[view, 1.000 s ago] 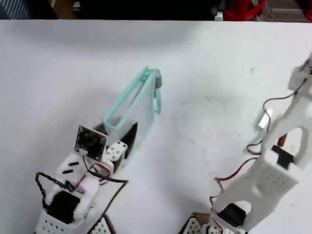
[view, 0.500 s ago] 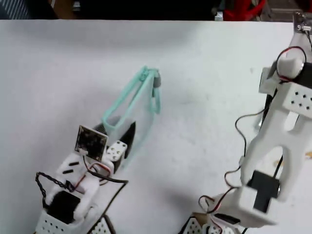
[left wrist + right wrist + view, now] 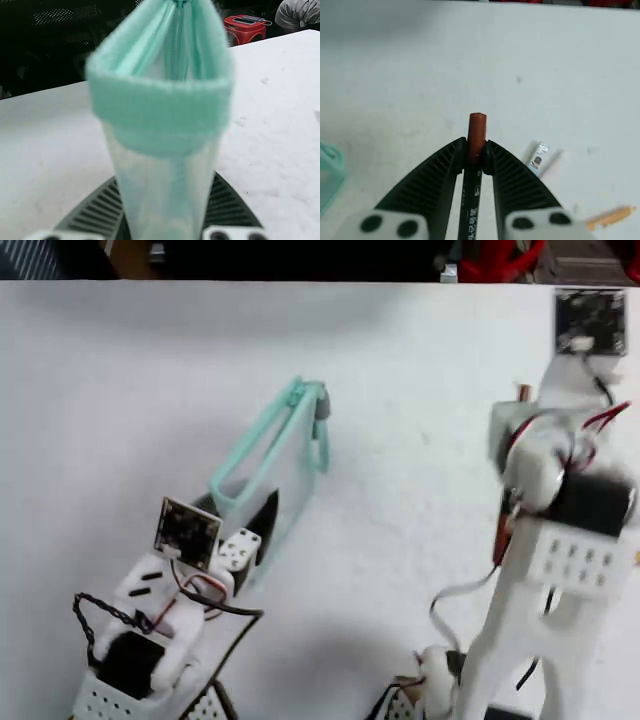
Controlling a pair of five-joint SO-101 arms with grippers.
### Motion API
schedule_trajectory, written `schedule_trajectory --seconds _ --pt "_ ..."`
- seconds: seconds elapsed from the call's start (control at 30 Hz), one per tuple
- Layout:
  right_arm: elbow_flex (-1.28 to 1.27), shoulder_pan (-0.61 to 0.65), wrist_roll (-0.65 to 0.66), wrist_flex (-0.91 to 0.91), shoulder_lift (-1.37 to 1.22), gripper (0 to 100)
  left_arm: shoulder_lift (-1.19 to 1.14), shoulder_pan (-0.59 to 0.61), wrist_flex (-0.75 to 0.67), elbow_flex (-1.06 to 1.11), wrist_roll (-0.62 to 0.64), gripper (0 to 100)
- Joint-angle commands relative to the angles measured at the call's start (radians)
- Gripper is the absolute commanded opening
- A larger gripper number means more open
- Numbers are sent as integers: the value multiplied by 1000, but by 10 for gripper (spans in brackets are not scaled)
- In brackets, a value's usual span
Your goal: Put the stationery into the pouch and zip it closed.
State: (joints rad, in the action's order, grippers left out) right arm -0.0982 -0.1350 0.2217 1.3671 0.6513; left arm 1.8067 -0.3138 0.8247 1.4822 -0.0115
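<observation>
Left pincer [image 3: 165, 200] was clenched on the near end of the pouch [image 3: 275, 460]; dark jaws sat either side of the clear wall; pouch stood on edge on the desk [image 3: 400, 360], left of centre, mint rim up, mouth gaping, zip not closed; could not make out any contents through the clear side.

Right pincer [image 3: 476, 150] was clamped on a marker [image 3: 476, 127]; the dark-red end stuck out just past the jaw tips, the black shaft ran back between them toward the wrist; marker was held above the desk, not touching it; in the high view the right arm stood at the right side, well apart from the pouch, marker end visible beside the wrist.

On the desk below the right pincer: a small wrapped piece [image 3: 538, 155] lying flat just beside the jaws as the right wrist view showed it; an orange stick [image 3: 612, 217] farther out, apart from the wrapped piece; both lay outside the pouch; a mint corner of the pouch showed at the edge of the right wrist view, well apart from the marker.
</observation>
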Motion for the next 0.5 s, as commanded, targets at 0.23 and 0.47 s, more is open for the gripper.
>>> schedule_trajectory --seconds 0.23,0.47 --pt "-8 303 -12 -166 367 17 15 2 -11 -9 3 139" --pt "-8 455 -97 -220 515 17 15 2 -11 -9 3 139"
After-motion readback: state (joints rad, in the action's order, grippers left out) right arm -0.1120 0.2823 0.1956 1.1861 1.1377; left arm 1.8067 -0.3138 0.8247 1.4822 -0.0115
